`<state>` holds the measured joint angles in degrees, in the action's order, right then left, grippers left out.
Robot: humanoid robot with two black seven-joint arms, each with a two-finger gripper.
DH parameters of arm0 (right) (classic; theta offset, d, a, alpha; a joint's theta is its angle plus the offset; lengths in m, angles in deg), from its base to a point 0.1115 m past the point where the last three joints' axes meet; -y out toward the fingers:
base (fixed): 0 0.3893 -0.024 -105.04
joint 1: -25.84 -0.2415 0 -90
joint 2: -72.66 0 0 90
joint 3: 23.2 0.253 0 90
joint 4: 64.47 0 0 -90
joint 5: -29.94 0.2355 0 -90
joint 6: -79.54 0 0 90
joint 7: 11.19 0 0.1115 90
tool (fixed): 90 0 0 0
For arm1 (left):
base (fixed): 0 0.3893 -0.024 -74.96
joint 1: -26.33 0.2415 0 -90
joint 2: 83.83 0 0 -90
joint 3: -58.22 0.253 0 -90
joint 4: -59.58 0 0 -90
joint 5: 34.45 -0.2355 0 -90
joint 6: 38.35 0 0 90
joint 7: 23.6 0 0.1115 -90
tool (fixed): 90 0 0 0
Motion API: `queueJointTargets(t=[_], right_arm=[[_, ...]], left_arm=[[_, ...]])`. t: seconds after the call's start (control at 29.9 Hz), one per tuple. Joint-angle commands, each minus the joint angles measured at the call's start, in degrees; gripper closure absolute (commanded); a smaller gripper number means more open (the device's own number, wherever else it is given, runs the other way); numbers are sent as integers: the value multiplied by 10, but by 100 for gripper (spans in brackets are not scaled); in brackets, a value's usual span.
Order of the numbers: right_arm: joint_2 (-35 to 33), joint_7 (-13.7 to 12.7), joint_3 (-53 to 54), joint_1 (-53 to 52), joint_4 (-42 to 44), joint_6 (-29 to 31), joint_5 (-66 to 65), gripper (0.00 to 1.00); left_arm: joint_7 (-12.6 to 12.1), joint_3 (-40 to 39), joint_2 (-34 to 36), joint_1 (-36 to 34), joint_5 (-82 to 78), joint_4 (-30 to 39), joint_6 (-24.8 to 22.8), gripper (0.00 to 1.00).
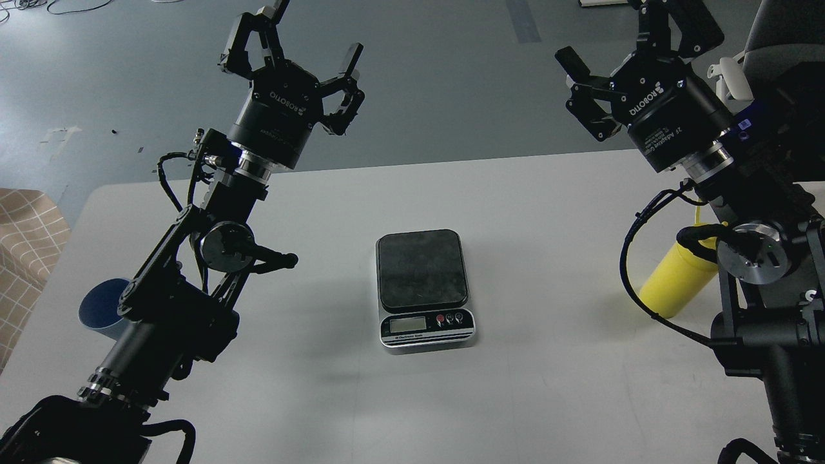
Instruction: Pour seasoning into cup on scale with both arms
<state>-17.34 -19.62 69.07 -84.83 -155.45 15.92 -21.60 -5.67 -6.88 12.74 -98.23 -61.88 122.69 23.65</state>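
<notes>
The scale lies in the middle of the white table, its dark plate bare. The pale blue cup stands at the left table edge, partly hidden behind my left arm. The yellow seasoning bottle stands at the right, its top hidden behind my right arm. My left gripper is raised high above the far left of the table, open and empty. My right gripper is raised high at the far right, open and empty, with one finger cut off by the top edge.
The white table ends at a far edge, with grey floor beyond. A tan checked cloth lies off the table's left side. A dark chair stands behind my right arm.
</notes>
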Motion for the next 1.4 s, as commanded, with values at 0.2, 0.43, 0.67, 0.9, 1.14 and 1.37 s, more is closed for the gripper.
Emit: queueJointTargets(t=[0.2, 0.43, 0.67, 0.9, 1.14, 1.37], right_arm=[[0, 0, 2, 1, -2, -1, -2, 0], [0, 0, 2, 5, -3, -1, -2, 0], [0, 0, 2, 6, -2, -1, -3, 0], [0, 0, 2, 5, -2, -1, -4, 0], [0, 0, 1, 6, -3, -1, -4, 0], [0, 0, 2, 10, -5, -1, -3, 0]], left_arm=[[0, 1, 0, 1, 0, 1, 0, 1], [0, 1, 0, -1, -1, 1, 0, 1], [0, -1, 2, -1, -1, 1, 0, 1], [0, -4, 1, 0, -1, 1, 0, 1], [0, -6, 1, -1, -1, 1, 0, 1], [0, -2, 2, -2, -1, 1, 0, 1]])
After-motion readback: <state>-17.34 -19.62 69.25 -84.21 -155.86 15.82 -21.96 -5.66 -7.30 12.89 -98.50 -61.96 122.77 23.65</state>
